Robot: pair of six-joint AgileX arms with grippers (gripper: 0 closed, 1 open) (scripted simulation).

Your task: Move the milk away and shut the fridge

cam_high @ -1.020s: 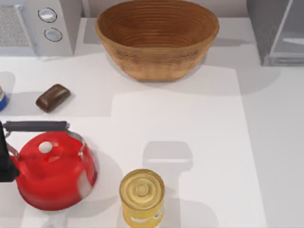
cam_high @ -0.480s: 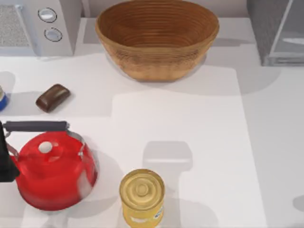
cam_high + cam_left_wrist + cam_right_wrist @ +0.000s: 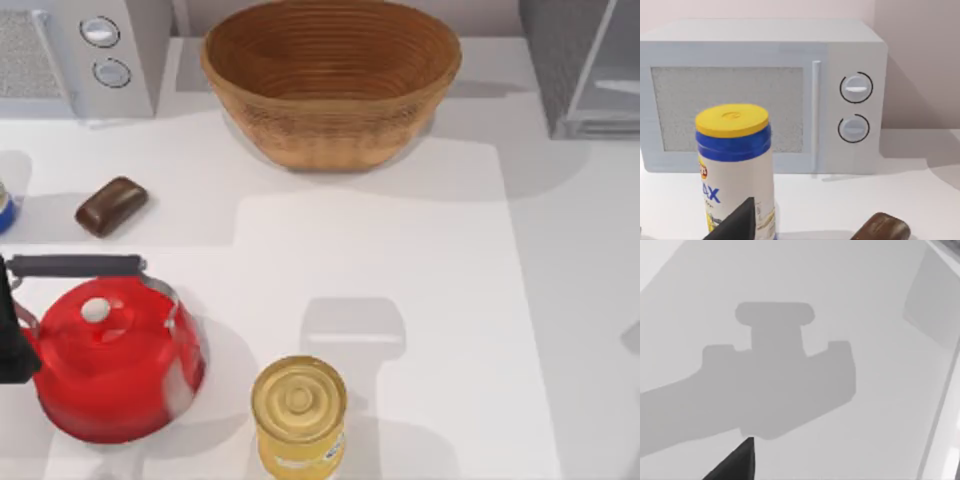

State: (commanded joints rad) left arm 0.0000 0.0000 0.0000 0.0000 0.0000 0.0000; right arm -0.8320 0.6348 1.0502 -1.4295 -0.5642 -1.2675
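The milk is out of view. The fridge, a dark-grey cabinet with a pale panel, stands at the table's far right corner. My left arm is at the left edge beside the red kettle. The left gripper faces a yellow-lidded blue and white canister and the microwave. A dark tip of my right gripper hangs over bare white table, and its shadow lies below it. A patch of arm shadow also touches the table's right edge.
A wicker basket sits at the back centre and a microwave at the back left. A brown block, a red kettle and a gold-lidded yellow can fill the left and front. The canister stands at the left edge.
The right arm's shadow at the table's right edge has crept toward the far side. The left arm and the objects have not moved.
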